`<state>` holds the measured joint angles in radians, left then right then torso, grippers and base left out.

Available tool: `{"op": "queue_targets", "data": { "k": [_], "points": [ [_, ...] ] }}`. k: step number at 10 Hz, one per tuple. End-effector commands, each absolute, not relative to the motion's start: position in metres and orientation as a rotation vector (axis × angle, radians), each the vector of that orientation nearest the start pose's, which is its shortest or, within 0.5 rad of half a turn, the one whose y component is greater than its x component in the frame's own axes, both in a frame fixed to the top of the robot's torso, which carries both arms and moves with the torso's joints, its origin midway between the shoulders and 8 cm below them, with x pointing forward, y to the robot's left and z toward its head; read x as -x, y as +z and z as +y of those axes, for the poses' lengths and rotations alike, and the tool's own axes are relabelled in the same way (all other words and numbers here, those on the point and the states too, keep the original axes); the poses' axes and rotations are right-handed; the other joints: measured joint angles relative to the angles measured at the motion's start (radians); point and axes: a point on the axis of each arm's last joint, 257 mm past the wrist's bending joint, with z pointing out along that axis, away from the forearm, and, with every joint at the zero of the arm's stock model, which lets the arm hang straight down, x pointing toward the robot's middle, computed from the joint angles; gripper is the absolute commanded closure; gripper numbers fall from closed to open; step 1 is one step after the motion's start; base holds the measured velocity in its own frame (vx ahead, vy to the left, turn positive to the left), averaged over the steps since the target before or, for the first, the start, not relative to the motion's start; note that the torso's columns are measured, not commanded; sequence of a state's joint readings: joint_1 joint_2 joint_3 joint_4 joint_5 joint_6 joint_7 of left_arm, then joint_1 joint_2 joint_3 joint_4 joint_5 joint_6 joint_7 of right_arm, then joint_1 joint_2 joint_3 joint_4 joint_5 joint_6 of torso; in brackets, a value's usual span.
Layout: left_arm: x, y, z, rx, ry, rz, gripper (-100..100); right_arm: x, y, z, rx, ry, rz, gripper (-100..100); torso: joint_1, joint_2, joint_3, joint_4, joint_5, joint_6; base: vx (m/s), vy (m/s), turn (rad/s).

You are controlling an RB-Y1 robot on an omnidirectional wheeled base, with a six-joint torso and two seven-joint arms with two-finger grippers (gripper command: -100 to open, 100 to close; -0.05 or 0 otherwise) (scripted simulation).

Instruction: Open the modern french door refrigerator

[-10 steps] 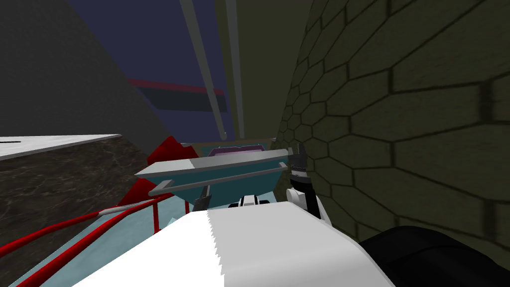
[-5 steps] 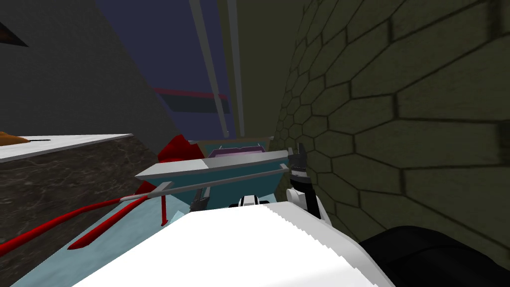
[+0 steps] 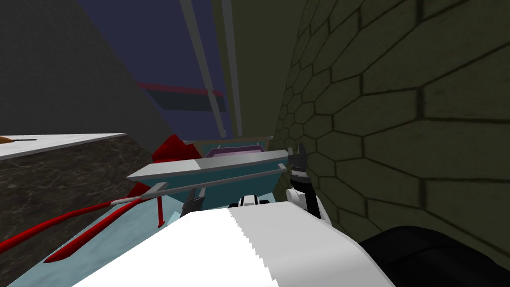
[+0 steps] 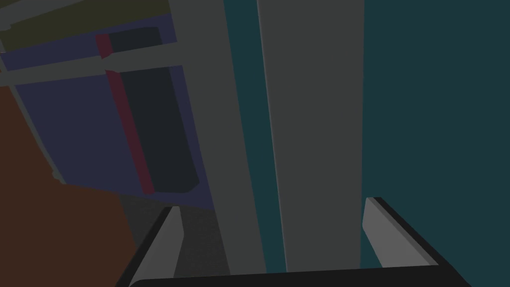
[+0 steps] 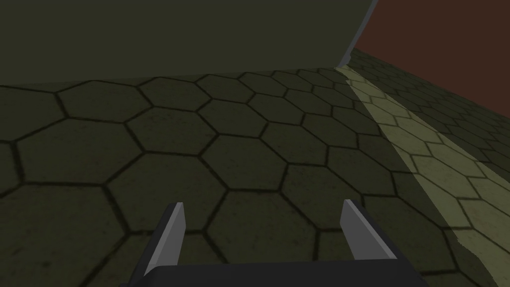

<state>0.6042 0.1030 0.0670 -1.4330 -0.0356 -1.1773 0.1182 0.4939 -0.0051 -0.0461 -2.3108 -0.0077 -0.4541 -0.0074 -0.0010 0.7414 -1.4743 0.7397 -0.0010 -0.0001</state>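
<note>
Left gripper point(image 3: 193, 203) sits low, just under the long grey handle bar point(image 3: 209, 185) of the refrigerator point(image 3: 234, 174), straight ahead and close. The refrigerator shows a teal face under a flat grey top panel point(image 3: 199, 167). The handle runs along the panel's near edge with a slim gap between them.

On the left wrist camera, the fingers point(image 4: 169, 239) stand wide apart, nothing gripped. A broad grey strip point(image 4: 314, 124) with teal on both sides runs away between them. Whether a finger touches it, I cannot tell.

Right gripper point(image 3: 298, 152) is up at the panel's right end, hard by the hexagon-tiled wall point(image 3: 398, 124). Its wrist camera looks straight at those tiles, fingers point(image 5: 172, 234) spread and empty. Very little room on that side.

To the left, the edge of a white-topped counter point(image 3: 60, 142) with a dark marbled side comes close to the handle's left end. Below it, red rails point(image 3: 74, 224) slant across pale blue floor point(image 3: 124, 234), one meeting the handle's left tip. More open room lies to the left of the left gripper than beside the right. Beyond the refrigerator, two long pale bars point(image 3: 204, 70) rise against a dark blue surface.
</note>
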Motion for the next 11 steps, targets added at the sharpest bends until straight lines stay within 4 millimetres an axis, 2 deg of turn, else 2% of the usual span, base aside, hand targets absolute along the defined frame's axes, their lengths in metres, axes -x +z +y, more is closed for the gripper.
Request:
{"op": "queue_targets", "data": {
  "k": [1, 5, 6, 7, 11],
  "points": [
    [-0.267, -0.225, 0.328, 0.822, -1.238, 0.859, -100, -0.343, 0.032, -0.294, -0.663, 1.268, 0.611, 0, -0.002, 0.001, 0.000, 0.002, -0.002, 0.000, -0.001, -0.023, 0.004],
    [-0.265, -0.214, 0.334, 0.822, -1.241, 0.860, -100, -0.343, 0.032, -0.294, -0.663, 1.268, 0.612, 0, -0.006, 0.004, 0.000, 0.006, -0.008, -0.001, 0.003, -0.017, -0.004],
    [-0.262, -0.226, 0.334, 0.856, -1.230, 0.882, -100, -0.343, 0.032, -0.294, -0.663, 1.268, 0.612, 0, -0.007, 0.005, 0.000, 0.007, -0.009, -0.001, 0.007, -0.001, 0.002],
    [-0.262, -0.228, 0.334, 0.864, -1.227, 0.887, 0, -0.343, 0.032, -0.294, -0.663, 1.268, 0.611, 0, -0.006, 0.004, 0.001, 0.005, -0.006, 0.000, 0.000, 0.000, 0.000],
    [-0.262, -0.233, 0.336, 0.879, -1.218, 0.897, 0, -0.343, 0.032, -0.294, -0.663, 1.268, 0.612, 0, -0.003, 0.001, 0.000, 0.000, -0.001, -0.001, 0.000, 0.000, 0.000]
  ]
}}
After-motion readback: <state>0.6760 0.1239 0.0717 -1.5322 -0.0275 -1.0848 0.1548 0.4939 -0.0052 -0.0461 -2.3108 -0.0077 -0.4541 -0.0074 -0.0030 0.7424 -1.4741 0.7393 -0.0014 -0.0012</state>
